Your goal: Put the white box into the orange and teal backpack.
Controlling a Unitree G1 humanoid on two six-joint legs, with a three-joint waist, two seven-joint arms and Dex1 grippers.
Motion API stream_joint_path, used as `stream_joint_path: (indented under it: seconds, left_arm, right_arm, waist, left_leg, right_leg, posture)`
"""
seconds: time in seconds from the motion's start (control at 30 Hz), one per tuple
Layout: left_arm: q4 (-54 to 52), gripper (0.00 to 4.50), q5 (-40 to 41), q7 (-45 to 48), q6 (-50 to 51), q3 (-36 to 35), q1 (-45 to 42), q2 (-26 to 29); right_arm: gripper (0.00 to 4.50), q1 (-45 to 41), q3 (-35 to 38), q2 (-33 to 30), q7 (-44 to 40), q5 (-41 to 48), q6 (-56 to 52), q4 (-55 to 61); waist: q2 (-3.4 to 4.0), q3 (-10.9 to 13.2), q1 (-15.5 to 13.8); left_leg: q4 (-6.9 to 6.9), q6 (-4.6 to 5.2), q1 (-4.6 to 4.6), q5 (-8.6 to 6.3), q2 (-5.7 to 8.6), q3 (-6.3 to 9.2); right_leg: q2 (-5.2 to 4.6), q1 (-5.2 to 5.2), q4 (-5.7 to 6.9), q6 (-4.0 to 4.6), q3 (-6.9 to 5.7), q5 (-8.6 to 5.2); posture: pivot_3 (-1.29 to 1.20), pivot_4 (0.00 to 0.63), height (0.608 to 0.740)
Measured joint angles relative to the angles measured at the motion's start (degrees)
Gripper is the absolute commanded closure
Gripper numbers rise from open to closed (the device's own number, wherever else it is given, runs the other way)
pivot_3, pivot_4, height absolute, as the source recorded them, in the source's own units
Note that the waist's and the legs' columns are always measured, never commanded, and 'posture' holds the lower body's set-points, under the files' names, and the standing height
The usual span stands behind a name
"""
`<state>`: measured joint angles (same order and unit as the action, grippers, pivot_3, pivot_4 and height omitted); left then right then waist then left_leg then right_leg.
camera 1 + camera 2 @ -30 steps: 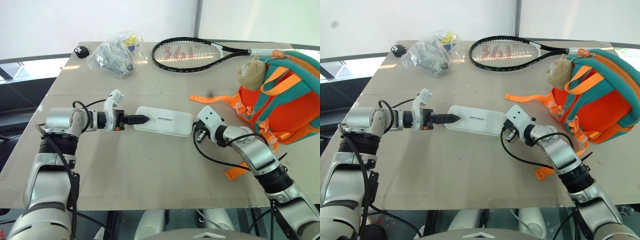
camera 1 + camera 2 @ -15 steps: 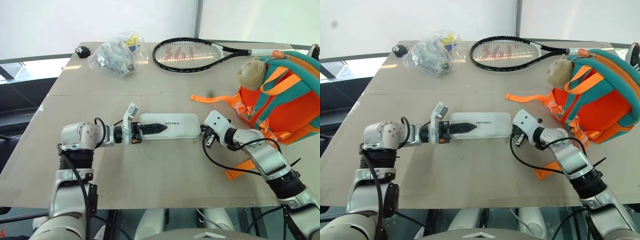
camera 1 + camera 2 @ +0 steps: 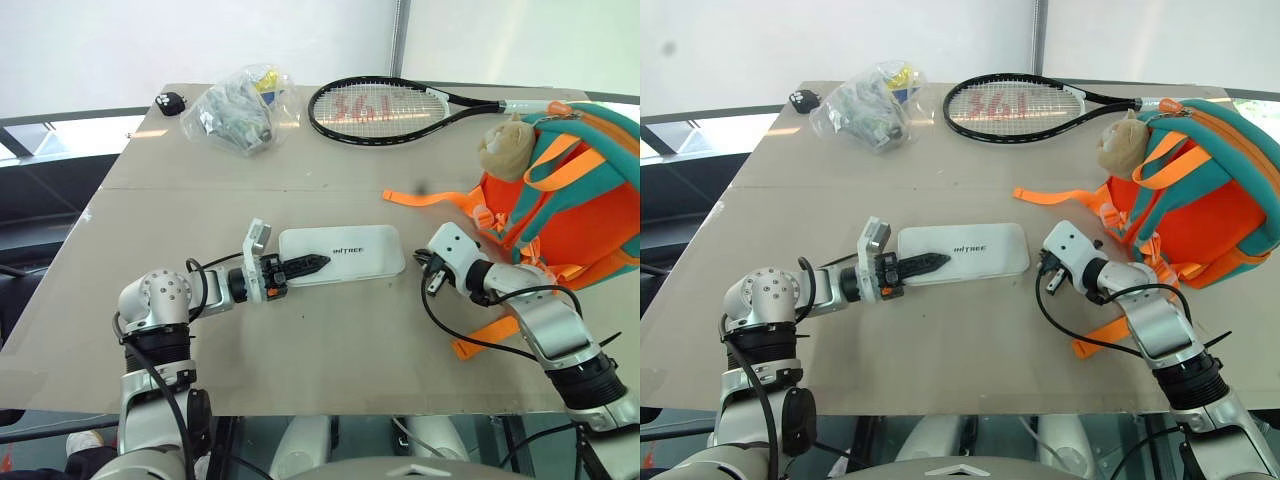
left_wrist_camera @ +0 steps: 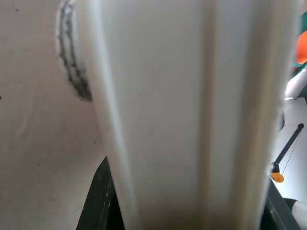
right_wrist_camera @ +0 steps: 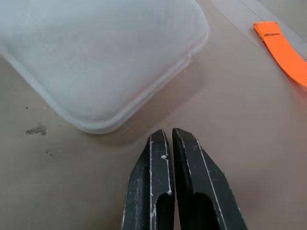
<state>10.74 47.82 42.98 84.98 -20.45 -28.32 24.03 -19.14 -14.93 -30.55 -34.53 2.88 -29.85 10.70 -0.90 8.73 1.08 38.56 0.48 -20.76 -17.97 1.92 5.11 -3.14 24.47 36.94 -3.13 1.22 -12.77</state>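
Bright, even daylight comes from the pale wall behind the flat tan cardboard-covered table [image 3: 330, 340], leaving only faint, soft shadows on that table. The flat white rectangular box [image 4: 192, 115] lies so close to the left wrist lens that it blurs, with a dark smear beside it. The right wrist view stays sharp, with a soft shadow under the box edge.

Orange and teal backpack [image 3: 590, 200] cut off by the picture's right edge.

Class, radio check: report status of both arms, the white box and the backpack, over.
Left gripper clamped on flat white rectangular box end. Right gripper shut, off box corner. Orange and teal backpack right, orange strap between.
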Motion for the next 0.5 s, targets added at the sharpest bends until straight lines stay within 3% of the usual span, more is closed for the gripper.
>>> stream_joint_path:
  seconds: [0.03, 0.1, 0.13, 0.17, 0.2, 0.23, 0.27, 0.3, 0.33, 0.43, 0.5]
  left_arm:
    - [-0.04, 3.37, 0.05, -0.1, 0.0, -0.02, 0.01, 0.0]
    - [-0.71, 3.37, 0.57, -0.97, -0.03, -0.66, 0.03, -0.75]
    - [-3.53, 3.37, 1.8, -2.43, -0.49, -3.41, 2.32, -1.97]
    - [-5.58, 3.37, 2.12, -3.78, -0.75, -4.5, 2.82, -2.99]
    - [-6.25, 3.37, 2.56, -4.26, -1.02, -5.16, 3.17, -3.36]
    - [-8.08, 3.37, 3.13, -6.02, -2.2, -6.48, 3.25, -5.31]
    - [-8.24, 3.37, 3.32, -6.21, -2.37, -6.68, 3.31, -5.53]
    - [-9.8, 3.37, 4.1, -8.12, -3.19, -7.06, 3.12, -7.28]
    - [-10.4, 3.37, 4.48, -8.6, -3.25, -7.31, 3.24, -7.69]
    - [-13.36, 3.37, 6.37, -11.02, -3.25, -8.73, 3.81, -8.65]
    - [-14.91, 3.37, 7.56, -12.32, -3.24, -8.91, 3.85, -8.74]
  right_arm:
    - [3.79, 0.04, 0.18, -0.01, 0.06, 0.0, 0.0, 0.01]
    - [2.91, 1.25, 2.55, 0.02, 0.43, 0.84, -0.3, 1.31]
    - [2.66, 11.79, 16.25, -1.78, -0.39, 8.24, -5.08, 15.27]
    - [2.1, 17.95, 27.83, -1.35, -1.31, 15.89, -9.88, 23.64]
    - [1.76, 19.68, 31.8, -1.28, -1.34, 18.77, -11.62, 26.59]
    - [1.1, 23.36, 41.67, -0.77, -0.48, 26.69, -16.14, 33.94]
    - [0.84, 23.81, 42.95, -0.76, -0.31, 27.63, -16.68, 34.87]
    - [0.37, 27.89, 50.33, -0.47, 1.36, 34.65, -20.62, 39.88]
    - [0.04, 30.29, 52.58, -0.43, 1.9, 36.99, -21.9, 41.15]
    - [0.01, 38.88, 61.2, -0.32, 4.28, 46.14, -25.87, 44.53]
    - [0.01, 38.35, 63.16, -1.41, 8.39, 49.16, -27.17, 44.15]
  waist:
    - [0.0, 0.0, 0.0]
    - [0.01, 0.0, -0.14]
    - [0.04, -0.02, -0.9]
    - [0.06, -0.01, -1.48]
    - [0.04, -0.02, -1.62]
    - [0.03, -0.02, -1.81]
    - [0.02, -0.04, -1.83]
    - [-0.03, -0.06, -1.84]
    - [-0.03, -0.06, -1.87]
    - [-0.04, -0.07, -1.64]
    - [-0.04, -0.06, -0.93]
  left_leg:
    - [0.0, -0.01, 0.01, 0.0, 0.0, -0.02]
    - [0.0, -0.02, 0.0, 0.01, 0.0, -0.01]
    - [-0.1, -0.02, -0.16, 0.0, -0.05, 0.18]
    - [-0.15, -0.02, -0.3, 0.0, -0.05, 0.19]
    - [-0.14, -0.01, -0.28, -0.01, -0.06, 0.19]
    - [-0.14, -0.01, -0.28, -0.01, -0.07, 0.21]
    - [-0.13, -0.01, -0.24, -0.01, -0.07, 0.19]
    - [-0.12, -0.01, -0.13, -0.01, -0.07, 0.15]
    - [-0.12, -0.01, -0.01, -0.01, -0.08, 0.15]
    - [-0.1, 0.04, 0.18, -0.03, -0.13, 0.01]
    - [-0.07, 0.08, 0.35, -0.04, -0.11, -0.18]
  right_leg:
    - [0.0, 0.0, 0.01, 0.02, 0.02, 0.01]
    - [0.01, 0.01, 0.01, 0.04, 0.02, 0.03]
    - [-0.04, 0.04, -0.18, 0.04, -0.06, 0.02]
    - [-0.06, 0.13, -0.24, 0.04, -0.1, 0.02]
    - [-0.1, 0.13, -0.23, 0.04, -0.09, 0.02]
    - [-0.12, 0.12, -0.22, 0.03, -0.08, 0.02]
    - [-0.12, 0.1, -0.21, 0.04, -0.08, 0.02]
    - [-0.11, 0.01, -0.16, 0.04, 0.0, 0.02]
    - [-0.11, -0.08, -0.15, 0.05, 0.0, 0.02]
    - [0.01, -0.24, -0.12, 0.06, 0.05, 0.03]
    - [0.07, -0.37, -0.14, 0.13, 0.22, 0.07]
  posture:
    - [0.0, 0.15, 0.74]
    - [0.0, 0.15, 0.74]
    - [0.0, 0.15, 0.74]
    - [0.0, 0.15, 0.74]
    - [0.0, 0.15, 0.74]
    - [0.0, 0.15, 0.74]
    - [0.0, 0.15, 0.74]
    - [0.0, 0.15, 0.74]
    - [0.0, 0.15, 0.74]
    - [0.0, 0.15, 0.74]
    - [0.0, 0.15, 0.74]
